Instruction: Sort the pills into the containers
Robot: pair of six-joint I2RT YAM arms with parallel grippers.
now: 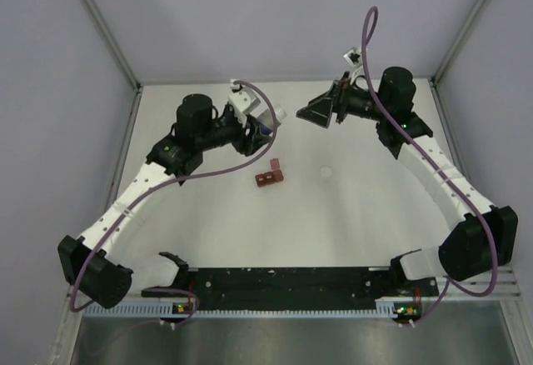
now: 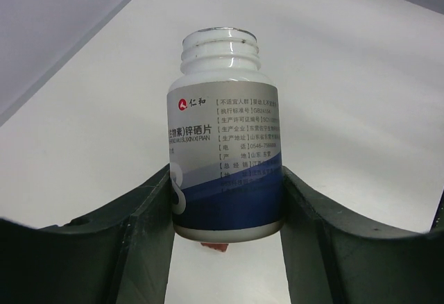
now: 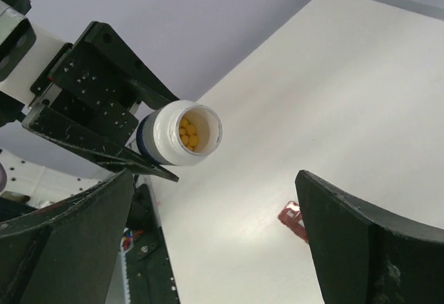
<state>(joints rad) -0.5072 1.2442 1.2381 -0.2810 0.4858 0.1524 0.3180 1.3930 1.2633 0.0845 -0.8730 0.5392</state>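
My left gripper is shut on a white pill bottle with a blue and grey label, gripping its lower body, and the bottle has no cap. In the right wrist view the bottle points its open mouth at the camera, with several yellow pills inside. The containers, a small red-brown strip, lie on the white table just below and right of the bottle. A corner of them peeks out under the bottle's base. My right gripper stands open and empty, to the right of the bottle and facing it. Its finger partly hides the containers.
A faint small white disc lies on the table to the right of the containers. Grey walls close the table at the back and sides. A black rail with the arm bases runs along the near edge.
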